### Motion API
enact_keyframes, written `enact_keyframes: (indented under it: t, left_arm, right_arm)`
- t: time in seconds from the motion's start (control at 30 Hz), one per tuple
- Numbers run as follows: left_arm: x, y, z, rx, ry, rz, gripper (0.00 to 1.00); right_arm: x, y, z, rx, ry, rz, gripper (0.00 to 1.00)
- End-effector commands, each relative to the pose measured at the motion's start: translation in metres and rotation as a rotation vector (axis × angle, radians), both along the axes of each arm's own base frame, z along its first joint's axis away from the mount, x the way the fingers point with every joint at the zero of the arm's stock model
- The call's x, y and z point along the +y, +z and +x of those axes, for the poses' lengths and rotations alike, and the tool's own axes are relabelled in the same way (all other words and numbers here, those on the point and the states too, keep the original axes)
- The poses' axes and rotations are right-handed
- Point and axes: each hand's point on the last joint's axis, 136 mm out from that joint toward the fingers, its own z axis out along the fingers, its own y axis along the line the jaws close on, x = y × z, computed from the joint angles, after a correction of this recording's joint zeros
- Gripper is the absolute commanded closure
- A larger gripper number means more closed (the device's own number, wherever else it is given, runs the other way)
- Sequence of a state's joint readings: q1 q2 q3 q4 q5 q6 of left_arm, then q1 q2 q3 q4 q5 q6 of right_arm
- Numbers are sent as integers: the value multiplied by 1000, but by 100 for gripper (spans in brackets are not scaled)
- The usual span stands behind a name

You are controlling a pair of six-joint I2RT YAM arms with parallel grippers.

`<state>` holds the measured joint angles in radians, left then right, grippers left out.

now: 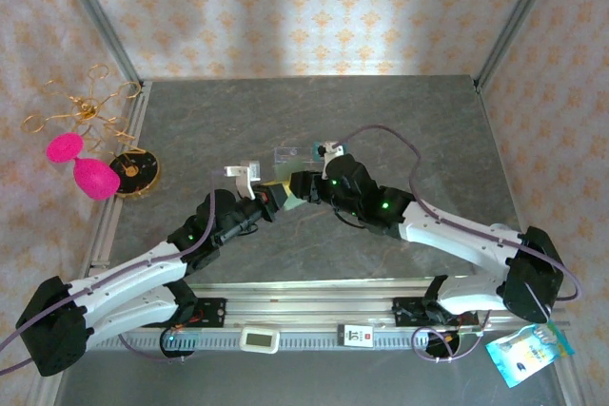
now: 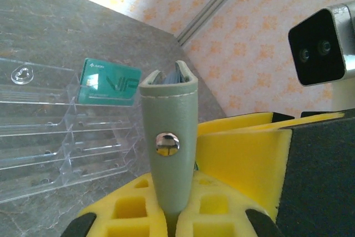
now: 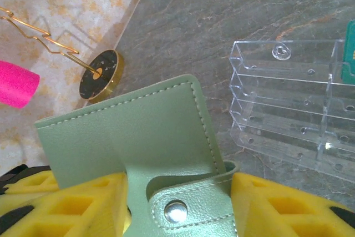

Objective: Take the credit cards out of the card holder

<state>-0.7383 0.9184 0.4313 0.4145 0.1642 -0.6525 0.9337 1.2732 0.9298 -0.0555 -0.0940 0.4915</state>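
Observation:
The sage-green card holder hangs above the table's middle, held by the left gripper alone. In the left wrist view it stands on edge, folded, with its snap stud facing the camera and blue-grey inner edges peeking out at the top. My left gripper is shut on its lower end. The right gripper is open at the snap tab, and the holder's flat outer panel stretches beyond its fingers. A teal-green card stands in the clear tray. The black card is hidden.
The clear plastic compartment tray lies on the grey table just beyond the grippers. A gold wire stand with a black-and-gold round base and pink pieces stands at the left edge. The right wrist camera hangs close to the left gripper.

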Motion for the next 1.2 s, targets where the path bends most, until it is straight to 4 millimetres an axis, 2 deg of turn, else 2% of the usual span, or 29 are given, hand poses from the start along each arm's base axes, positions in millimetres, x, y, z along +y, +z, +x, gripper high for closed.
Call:
enact_keyframes:
  t: [0.0,0.1,0.2,0.37,0.7,0.83,1.03,1.1,1.17]
  left_arm:
    - [-7,48,-4,-120,-30,-93,100]
    - [-5,51,-5,-128,-25,-107,100]
    - [-4,54,-4,-130,-20,-106,100]
    - [-4,45,-1,-95,-8,-81,100]
    - [-8,28,-7,-60,-52,-61,100]
    - [-21,2,-16,-5,-137,-51,100]
    - [-34,-44,-26,134,-218,-72,100]
    - [-36,-72,-28,230,-213,-47,98]
    - [-40,-102,-31,332,-224,-18,98]
  right_arm:
    - [-5,-9,4,-6,-24,-89,50]
    - [-9,-26,6,20,-35,-161,57]
    - [-15,-39,5,35,-46,-208,73]
    - [-31,-40,9,9,-105,-245,98]
    - [-56,-40,8,-5,-155,-214,100]
    - [-51,-39,-6,20,-56,-100,100]
    - [-49,-52,-34,82,36,-1,100]
    - [-55,-66,-42,123,28,2,100]
    - [-60,-88,-51,185,22,-7,100]
